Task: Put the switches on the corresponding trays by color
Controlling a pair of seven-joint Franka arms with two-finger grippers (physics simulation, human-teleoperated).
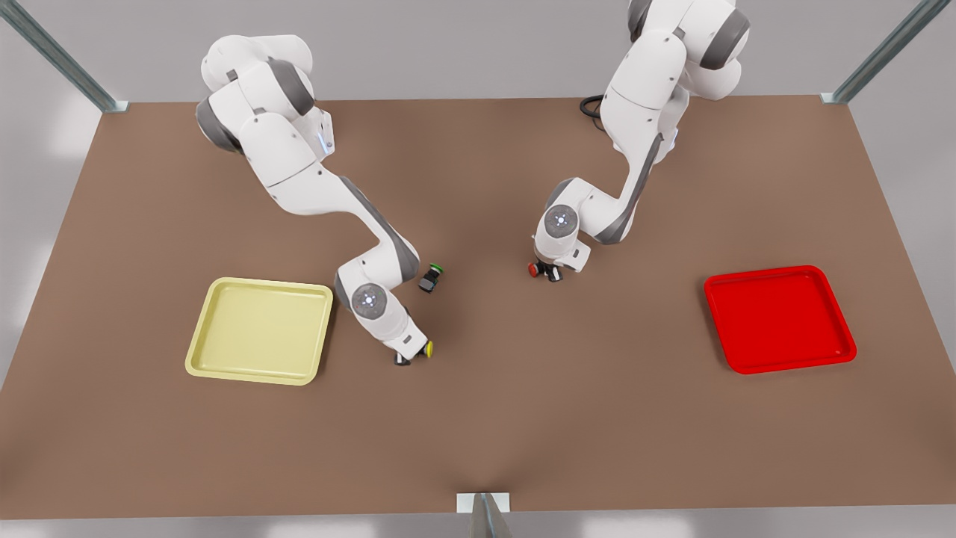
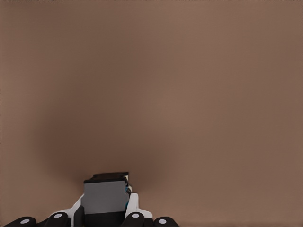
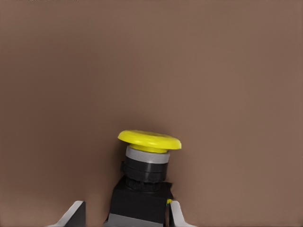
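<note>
Yellow switch: the small push-button switch with the dark grey blocky body and the round yellow cap point(image 1: 429, 348) lies on the brown table point(image 1: 523, 418), just beside the right side of the yellow tray in the front view, but not in it.
Right gripper: the right gripper point(image 1: 413, 354) is down at the table with the yellow switch point(image 3: 144, 175) between its 2 fingers point(image 3: 73, 213). In the right wrist view the fingers stand on both sides of the dark body with a small gap visible, so I judge the jaws are still apart and not yet pressing.
Red switch: the same kind of small switch with a round red cap point(image 1: 534, 270) is held up off the table near its middle, well apart from the red tray.
Left gripper: the left gripper point(image 1: 550, 273) holds the red switch up off the table. In the left wrist view the grey body point(image 2: 105, 197) sits tight between the fingers, with no gap I can see, so it looks closed on it.
Trays: the shallow pale yellow square tray point(image 1: 196, 351) is on the front view's left, the bright red square tray point(image 1: 840, 317) on the front view's right. Each arm works on the side of the tray that matches its switch, so the carry is short.
Green switch: a green-capped switch point(image 1: 431, 277) lies on the table between the 2 arms, with no tray for it.
</note>
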